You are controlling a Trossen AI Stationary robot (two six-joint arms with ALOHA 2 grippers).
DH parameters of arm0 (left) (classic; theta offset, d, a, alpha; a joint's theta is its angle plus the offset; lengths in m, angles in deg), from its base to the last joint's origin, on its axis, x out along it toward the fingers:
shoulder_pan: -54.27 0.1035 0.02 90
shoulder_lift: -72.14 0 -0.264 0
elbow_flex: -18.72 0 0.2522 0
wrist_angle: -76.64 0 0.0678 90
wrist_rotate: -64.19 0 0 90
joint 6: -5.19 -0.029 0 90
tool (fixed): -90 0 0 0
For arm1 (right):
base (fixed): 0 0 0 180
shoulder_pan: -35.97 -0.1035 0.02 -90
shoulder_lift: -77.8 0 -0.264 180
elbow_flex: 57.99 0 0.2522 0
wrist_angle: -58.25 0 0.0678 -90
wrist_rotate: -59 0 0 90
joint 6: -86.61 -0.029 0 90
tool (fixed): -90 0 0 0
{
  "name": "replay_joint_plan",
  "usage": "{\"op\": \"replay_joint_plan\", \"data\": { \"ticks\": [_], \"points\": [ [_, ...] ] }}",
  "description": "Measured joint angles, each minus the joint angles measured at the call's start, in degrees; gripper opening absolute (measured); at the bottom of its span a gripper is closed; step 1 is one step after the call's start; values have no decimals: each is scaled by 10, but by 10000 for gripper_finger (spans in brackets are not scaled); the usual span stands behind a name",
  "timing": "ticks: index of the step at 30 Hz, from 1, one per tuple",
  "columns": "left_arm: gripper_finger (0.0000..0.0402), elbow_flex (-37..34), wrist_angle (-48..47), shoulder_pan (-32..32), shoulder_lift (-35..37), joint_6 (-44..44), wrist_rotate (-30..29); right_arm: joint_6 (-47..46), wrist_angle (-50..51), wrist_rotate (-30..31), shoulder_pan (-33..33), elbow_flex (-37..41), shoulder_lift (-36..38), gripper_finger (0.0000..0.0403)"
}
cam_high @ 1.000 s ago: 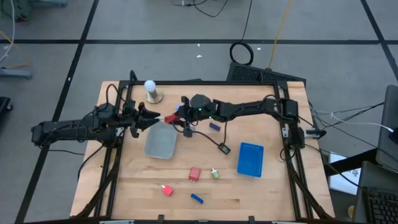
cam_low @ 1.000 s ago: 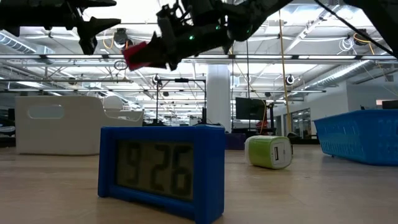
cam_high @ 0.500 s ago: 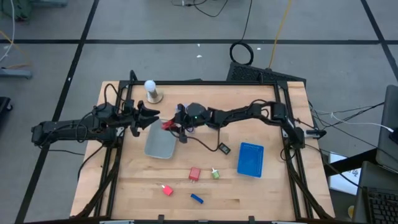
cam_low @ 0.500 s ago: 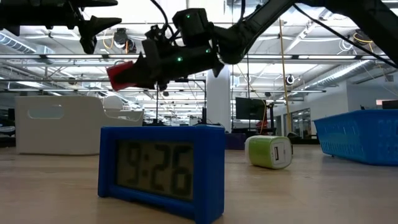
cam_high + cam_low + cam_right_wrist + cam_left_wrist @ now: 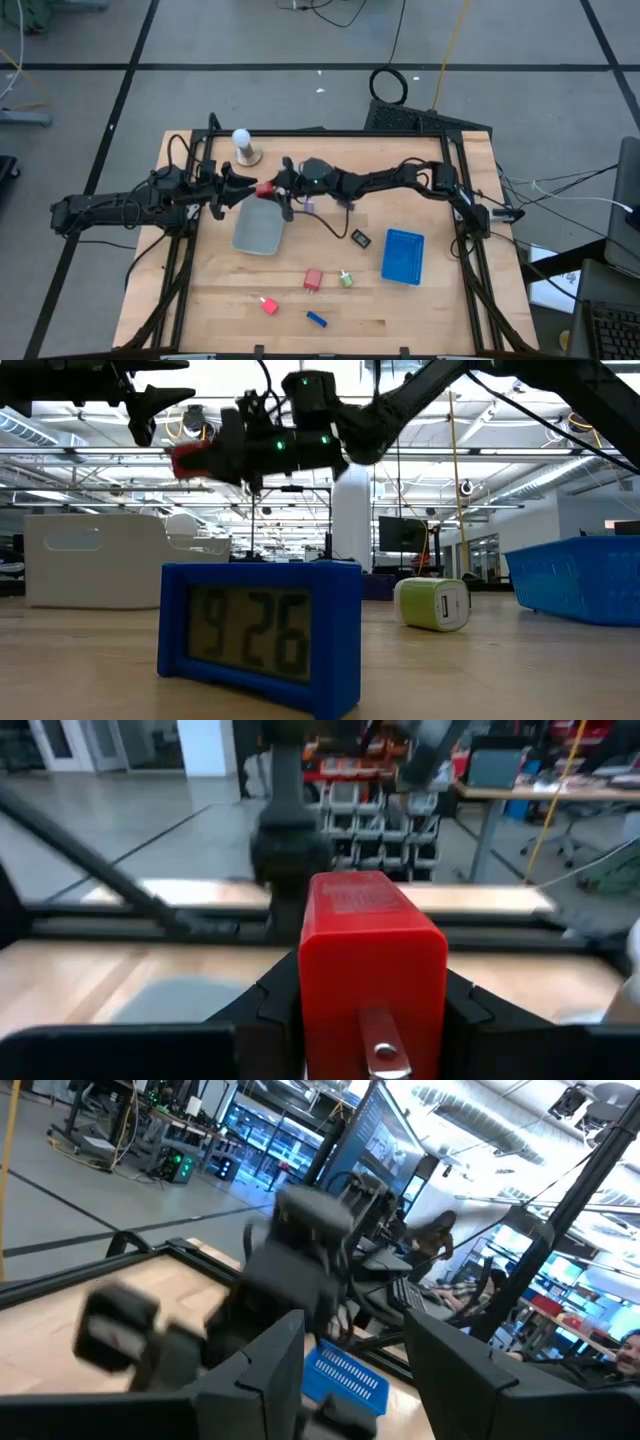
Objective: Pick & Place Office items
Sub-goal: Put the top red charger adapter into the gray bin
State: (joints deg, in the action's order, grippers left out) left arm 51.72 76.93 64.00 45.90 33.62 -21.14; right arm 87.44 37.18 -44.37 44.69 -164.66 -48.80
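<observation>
I have right gripper (image 5: pixel 268 189) pinching red block (image 5: pixel 264 188), carried above far edge of grey tray (image 5: pixel 258 228). Left gripper (image 5: pixel 243 186) spread, waiting just beside. Next I judge: lower over tray, release. Other items remain on bench (image 5: pixel 430 300).

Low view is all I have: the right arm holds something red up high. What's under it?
Observer: In the high view the red block hangs at the far edge of the grey tray, not over its middle.
Operator: Grip solid?
Observer: The right wrist view shows the right gripper shut on it, with a finger on either side.
Operator: Left arm in the way?
Observer: From above, the left gripper is open, close beside the block and pointing at it.
</observation>
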Motion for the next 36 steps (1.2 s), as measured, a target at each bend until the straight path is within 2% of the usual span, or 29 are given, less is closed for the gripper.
{"op": "replay_joint_plan", "data": {
  "ticks": [8, 11, 15, 23, 30, 36],
  "points": [
    [175, 0, 0, 0, 9, 9, 14, 42, 133, -4, -17, -164, -98, 112],
    [175, 0, 0, 0, 19, 17, 36, 43, 168, -6, -23, -169, -104, 113],
    [175, 0, -1, 0, 37, 21, 59, 44, 161, -4, -24, -164, -101, 126],
    [175, 0, -1, 0, 57, 19, 60, 39, 193, -4, -15, -162, -102, 114],
    [175, 0, -5, 0, 57, 17, 60, 39, 207, -4, -5, -162, -102, 150],
    [175, 0, -5, 0, 57, 15, 60, 39, 218, -4, -4, -162, -102, 154]
  ]
}}
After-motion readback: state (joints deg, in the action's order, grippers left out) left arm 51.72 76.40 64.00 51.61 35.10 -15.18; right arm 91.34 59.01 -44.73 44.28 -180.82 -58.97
